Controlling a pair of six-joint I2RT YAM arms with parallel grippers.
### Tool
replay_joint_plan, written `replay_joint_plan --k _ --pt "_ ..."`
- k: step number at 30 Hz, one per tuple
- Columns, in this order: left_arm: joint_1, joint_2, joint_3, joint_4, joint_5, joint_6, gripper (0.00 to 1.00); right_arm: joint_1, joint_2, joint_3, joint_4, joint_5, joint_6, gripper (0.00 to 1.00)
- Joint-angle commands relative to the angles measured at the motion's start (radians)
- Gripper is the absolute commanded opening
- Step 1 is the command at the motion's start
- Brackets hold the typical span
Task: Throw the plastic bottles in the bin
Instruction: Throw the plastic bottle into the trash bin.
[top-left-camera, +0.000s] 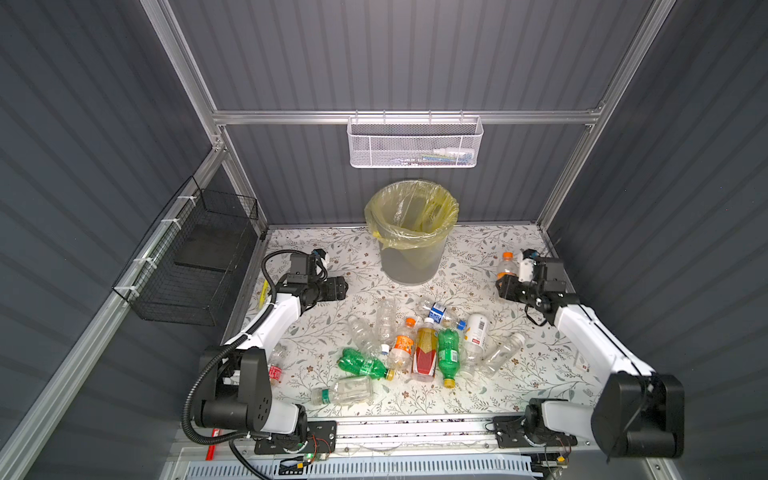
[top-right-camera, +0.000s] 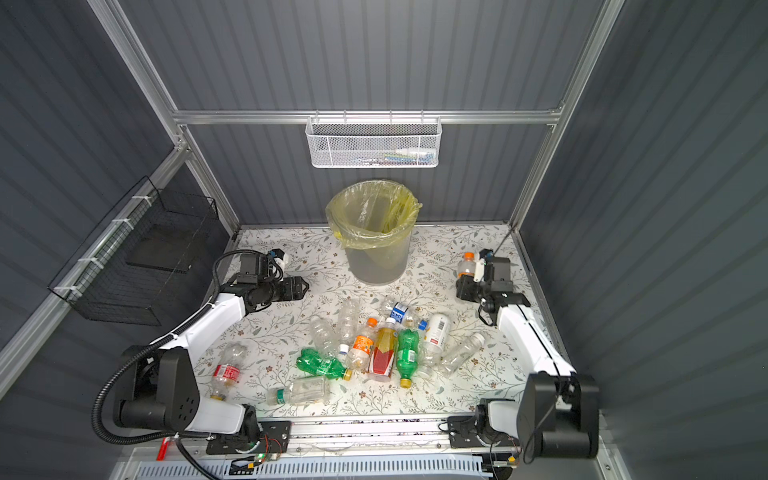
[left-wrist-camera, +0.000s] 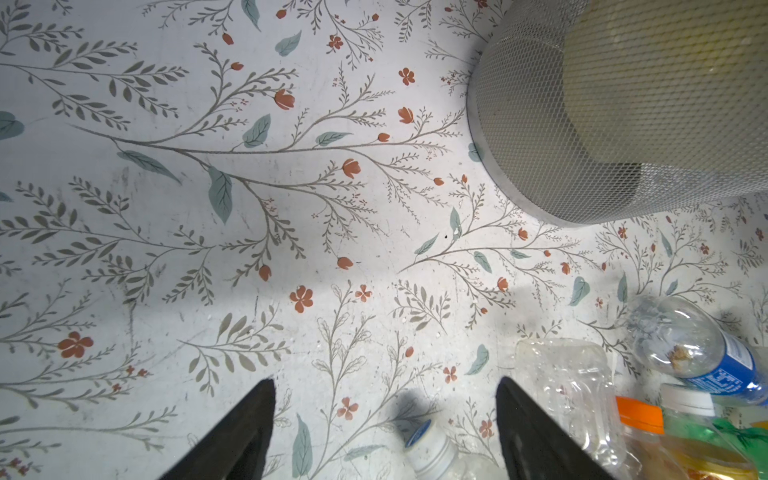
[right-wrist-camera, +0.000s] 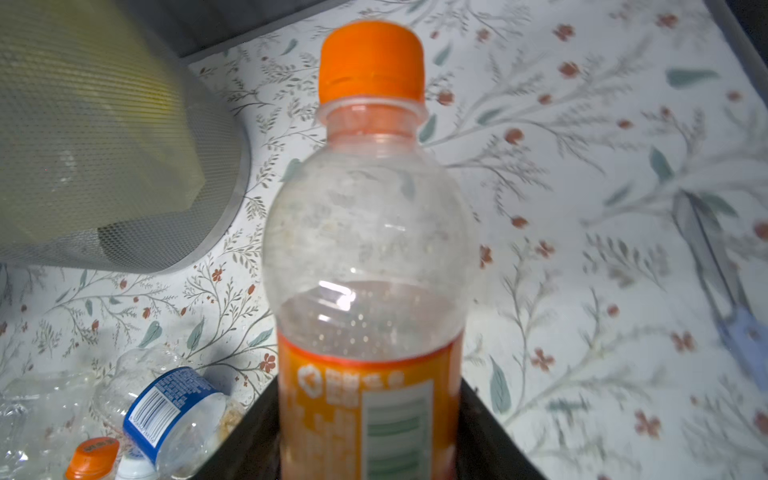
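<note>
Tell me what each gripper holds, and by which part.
The right gripper holds the orange-capped bottle by its labelled lower body. The left gripper is open and holds nothing.

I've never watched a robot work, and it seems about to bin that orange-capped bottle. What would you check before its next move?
1. Grip: orange-capped bottle clamped in the right end effector: ok.
2. Held bottle lifted off the table: cannot tell.
3. bin upright, mouth open: ok.
4. Table between the held bottle and the bin free of the pile of bottles: ok.
5. left end effector open, empty, on the bin's far side from the held bottle: ok.
</note>
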Motion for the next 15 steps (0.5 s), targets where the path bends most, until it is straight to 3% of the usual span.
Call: replay_joint_plan --k 1,4,7,10,12,14,15 --pt "-0.014 -0.004 -0.009 0.031 0.029 -0.036 0.83 -0.013 -0.064 -0.094 0.004 0.051 0.216 0.56" --pt "-0.040 -0.005 -0.016 0.049 0.024 -0.063 0.83 -0.017 -0.103 -0.088 -0.033 0.048 0.226 0.54" --pt "-0.073 -0.009 -0.018 0.042 -0.010 -0.068 0.83 -0.010 -0.123 0.052 -0.092 0.000 0.208 0.53" --pt "-0.092 -0.016 -0.018 0.035 -0.033 -0.071 0.83 0.054 -0.068 0.342 -0.184 0.030 0.152 0.55" --pt "-0.096 -0.026 -0.021 0.041 -0.042 -0.078 0.83 0.133 0.044 0.619 -0.262 0.051 0.100 0.57" --pt "-0.100 -0.032 -0.021 0.045 -0.051 -0.084 0.83 0.207 0.179 0.893 -0.328 -0.023 0.089 0.61" --pt "-0.102 -0.035 -0.019 0.045 -0.054 -0.087 0.83 0.239 0.255 1.030 -0.363 -0.078 0.086 0.68"
